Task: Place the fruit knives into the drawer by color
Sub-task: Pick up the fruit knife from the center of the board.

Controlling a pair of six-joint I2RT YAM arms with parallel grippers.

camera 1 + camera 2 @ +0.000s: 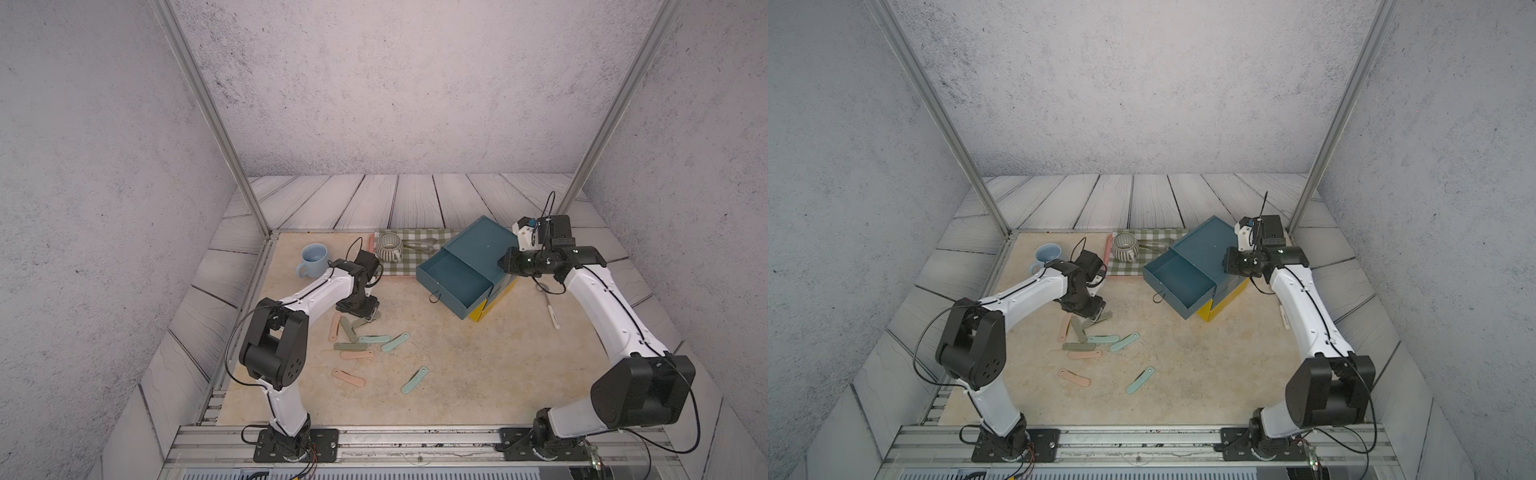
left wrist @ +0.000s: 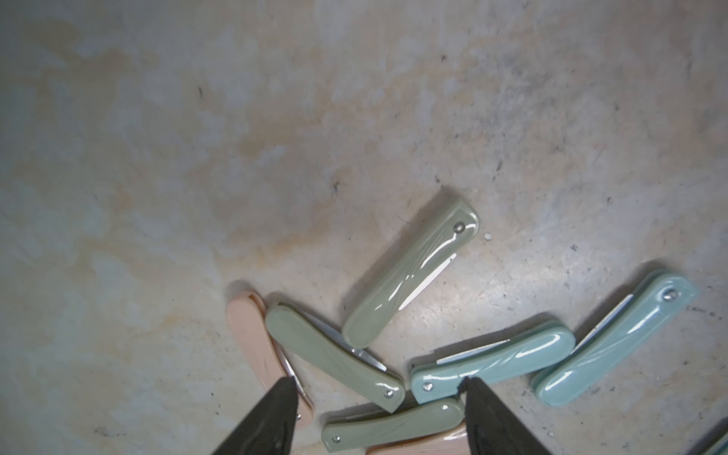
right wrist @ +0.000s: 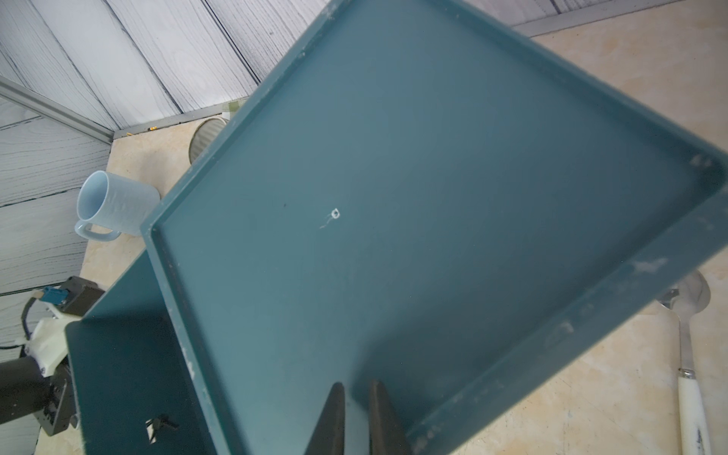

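Several fruit knives lie loose on the beige tabletop: pink [image 1: 348, 377], olive [image 1: 348, 346] and teal [image 1: 414, 380]. My left gripper [image 1: 361, 313] hangs open low over the far end of the pile. In the left wrist view its fingertips [image 2: 289, 388] straddle two olive knives [image 2: 335, 354] [image 2: 394, 427], beside a teal one [image 2: 492, 362] and a pink one [image 2: 252, 335]. The dark teal drawer chest [image 1: 486, 241] has its top drawer [image 1: 453, 278] pulled out and empty. My right gripper [image 3: 356, 388] sits over the chest's top [image 3: 394, 177], its jaws almost together with nothing between them.
A pale blue mug [image 1: 313, 257] stands at the back left. A striped cup [image 1: 388, 247] and metal cutlery [image 1: 419, 245] rest on a green checkered cloth [image 1: 436, 235] to the left of the chest. A white-handled utensil [image 1: 552, 316] lies under the right arm.
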